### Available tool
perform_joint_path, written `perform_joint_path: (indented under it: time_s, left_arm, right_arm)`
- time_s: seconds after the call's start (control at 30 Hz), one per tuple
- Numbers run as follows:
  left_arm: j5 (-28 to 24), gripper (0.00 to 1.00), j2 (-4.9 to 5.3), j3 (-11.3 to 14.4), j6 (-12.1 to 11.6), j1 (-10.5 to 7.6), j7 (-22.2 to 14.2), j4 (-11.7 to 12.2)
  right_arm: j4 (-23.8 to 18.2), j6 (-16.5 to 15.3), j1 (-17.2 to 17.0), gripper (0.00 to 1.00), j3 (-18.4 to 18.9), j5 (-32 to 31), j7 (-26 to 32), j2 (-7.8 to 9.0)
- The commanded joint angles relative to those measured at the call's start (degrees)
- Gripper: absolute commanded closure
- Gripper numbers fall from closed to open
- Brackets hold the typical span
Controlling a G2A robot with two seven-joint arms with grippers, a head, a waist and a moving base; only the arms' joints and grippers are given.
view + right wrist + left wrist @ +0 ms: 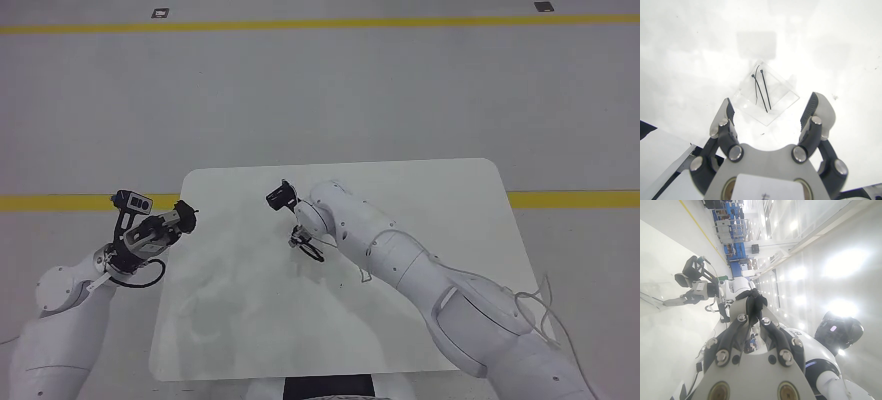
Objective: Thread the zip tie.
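The left gripper [753,296] hung at the left edge of the white table [450,200], just off its rim. Its jaws were clenched together, and something black was bunched at the tips [755,303]. What that black bit was could not be told.

Further right, over the left-middle part of the table, the right arm held the right gripper [770,105] pointing down at the tabletop. Its jaws were released and spread wide, with nothing between them.

Straight below that gripper a clear tray [785,94] lay flat on the table, set cornerwise to the fingers [730,110]. Three black zip ties [763,89] lay inside it, towards one side. Two were straight, each with its square head at the far end, and ran nearly side by side. The third was thinner and bent, and it crossed one of the straight ones. The gripper was above the tray and touched neither it nor the ties.
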Motion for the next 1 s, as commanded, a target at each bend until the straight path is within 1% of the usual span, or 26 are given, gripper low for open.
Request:
perform_joint_path:
  time_s: [0.0, 0.03, 0.07, 0.1, 0.23, 0.43, 0.57, 0.63, 0.87, 0.93, 0.97]
  left_arm:
    - [0.0, 1.0, 0.0, 0.0, 0.0, 0.0, 0.0, 0.0]
    - [0.0, 1.0, 0.0, 0.0, 0.0, 0.0, 0.0, 0.0]
    - [0.0, 1.0, 0.0, 0.0, 0.0, 0.0, 0.0, 0.0]
    - [0.0, 1.0, 0.0, 0.0, 0.0, 0.0, 0.0, 0.0]
    - [0.0, 1.0, 0.0, 0.0, 0.0, 0.0, 0.0, 0.0]
    - [0.0, 1.0, 0.0, 0.0, 0.0, 0.0, 0.0, 0.0]
    - [0.0, 1.0, 0.0, 0.0, 0.0, 0.0, 0.0, 0.0]
    - [0.0, 1.0, 0.0, 0.0, 0.0, 0.0, 0.0, 0.0]
    - [0.0, 1.0, 0.0, 0.0, 0.0, 0.0, 0.0, 0.0]
    - [0.0, 1.0, 0.0, 0.0, 0.0, 0.0, 0.0, 0.0]
    - [0.0, 1.0, 0.0, 0.0, 0.0, 0.0, 0.0, 0.0]
  right_arm:
    - [-0.19, -0.62, -0.05, 0.71, 0.0, -0.62, 0.59, 0.03]
    - [-0.29, -1.28, -0.13, 0.74, -0.1, -0.97, 1.06, 0.01]
    - [-0.28, -1.63, -0.19, 0.8, -0.13, -1.16, 1.27, -0.02]
    - [-0.23, -2.07, -0.28, 0.82, -0.16, -1.27, 1.38, -0.07]
    - [0.89, -3.13, -0.42, 0.8, -0.11, -1.42, 1.46, -0.42]
    - [4.16, -4.09, -0.4, 0.82, -0.47, -1.58, 0.24, -1.47]
    - [7.05, -4.79, -0.3, 0.82, -1.47, -1.61, -0.9, -2.81]
    - [8.79, -4.92, -0.04, 0.84, -2.06, -1.68, -1.51, -3.69]
    - [13.67, -5.58, 1.17, 0.84, -3.64, -1.95, -2.79, -6.62]
    - [14.98, -5.58, 1.49, 0.87, -4.1, -2.26, -2.85, -7.45]
    - [15.54, -5.55, 1.63, 0.87, -4.24, -2.35, -2.92, -7.8]
